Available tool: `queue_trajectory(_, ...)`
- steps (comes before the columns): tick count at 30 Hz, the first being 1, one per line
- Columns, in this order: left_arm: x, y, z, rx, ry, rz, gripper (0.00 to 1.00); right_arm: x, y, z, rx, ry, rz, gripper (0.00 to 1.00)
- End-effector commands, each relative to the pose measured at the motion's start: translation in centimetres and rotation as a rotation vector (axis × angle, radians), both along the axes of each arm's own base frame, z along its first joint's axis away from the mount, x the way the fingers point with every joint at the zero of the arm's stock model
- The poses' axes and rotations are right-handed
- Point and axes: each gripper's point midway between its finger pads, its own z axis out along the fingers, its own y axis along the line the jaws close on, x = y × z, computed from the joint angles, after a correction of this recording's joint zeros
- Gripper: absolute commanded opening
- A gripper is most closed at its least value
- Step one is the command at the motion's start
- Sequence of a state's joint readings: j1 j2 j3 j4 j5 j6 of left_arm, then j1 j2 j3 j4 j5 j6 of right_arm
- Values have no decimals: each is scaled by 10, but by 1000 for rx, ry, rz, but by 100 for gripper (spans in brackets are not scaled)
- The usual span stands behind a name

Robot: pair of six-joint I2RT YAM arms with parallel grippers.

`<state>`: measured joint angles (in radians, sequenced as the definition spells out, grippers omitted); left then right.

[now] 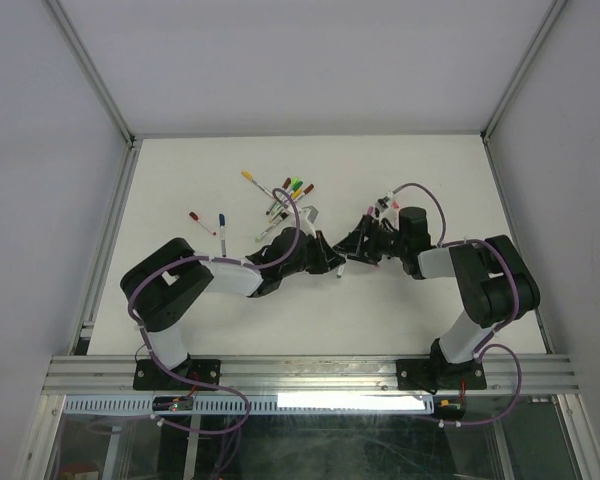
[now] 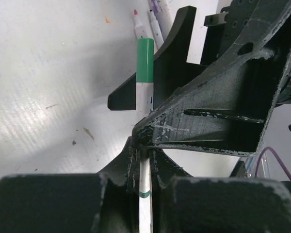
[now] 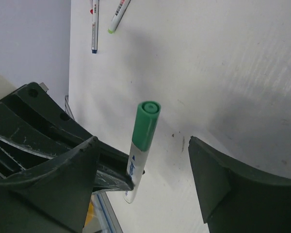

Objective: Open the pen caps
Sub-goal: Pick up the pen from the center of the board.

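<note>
My left gripper [image 2: 144, 145] is shut on the white barrel of a green-capped pen [image 2: 144, 170] and holds it above the table. Its green cap [image 2: 145, 60] is still on and points toward the right gripper. My right gripper [image 3: 143, 145] is open, with its fingers [image 3: 82, 165] on either side of the green cap [image 3: 146, 124] and not touching it. In the top view the two grippers meet at mid-table, left [image 1: 330, 262] and right [image 1: 360, 245]. The other pens [image 1: 285, 195] lie in a loose cluster behind them, caps on.
Two separate pens [image 1: 210, 223] lie left of the cluster. The pale camera mount on my left gripper shows beside the cluster. White walls close in the table [image 1: 430, 180] at the left, back and right. A blue-tipped pen [image 3: 94, 29] and a light green one [image 3: 117, 17] show in the right wrist view.
</note>
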<state>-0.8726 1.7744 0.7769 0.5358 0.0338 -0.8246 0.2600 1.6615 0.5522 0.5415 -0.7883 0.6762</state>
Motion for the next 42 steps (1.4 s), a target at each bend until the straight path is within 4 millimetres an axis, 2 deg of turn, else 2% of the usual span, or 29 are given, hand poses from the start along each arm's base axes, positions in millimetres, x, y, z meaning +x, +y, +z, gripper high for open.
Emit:
queue_trajectory(1, 3, -19, 39, -139, -56, -24, 0, 11, 9, 25, 47, -85, 28, 74)
queue_trajectory(4, 1, -20, 42, -157, -56, -35, 0, 13, 9, 22, 37, -75, 29, 65)
queue_trajectory(13, 0, -14, 32, -134, -33, -8, 1, 10, 12, 33, 49, -105, 80, 10)
queue_trajectory(16, -4, -12, 35, -137, -45, -23, 13, 11, 12, 39, 43, -129, 96, 1)
queue_trajectory(21, -21, -4, 52, -167, -108, -88, 43, 10, 13, 50, 33, -166, 145, 0)
queue_trajectory(24, -34, 8, 69, -202, -182, -125, 61, 11, 13, 54, 26, -137, 149, 0)
queue_trajectory(25, -39, 13, 74, -210, -209, -132, 66, 9, 14, 57, 19, -189, 201, 0)
queue_trajectory(29, -51, 37, 95, -231, -321, -123, 79, -11, 17, 70, 44, -281, 400, 0)
queue_trajectory(33, -62, 63, 120, -281, -436, -103, 97, -31, 17, 88, 94, -344, 552, 0)
queue_trajectory(36, -74, 80, 143, -349, -547, -106, 99, -44, 17, 103, 130, -384, 630, 0)
queue_trajectory(39, -75, 98, 155, -400, -590, -32, 99, -52, 16, 111, 143, -413, 667, 0)
queue_trajectory(42, -79, 105, 167, -442, -629, -23, 99, -61, 17, 117, 164, -434, 707, 0)
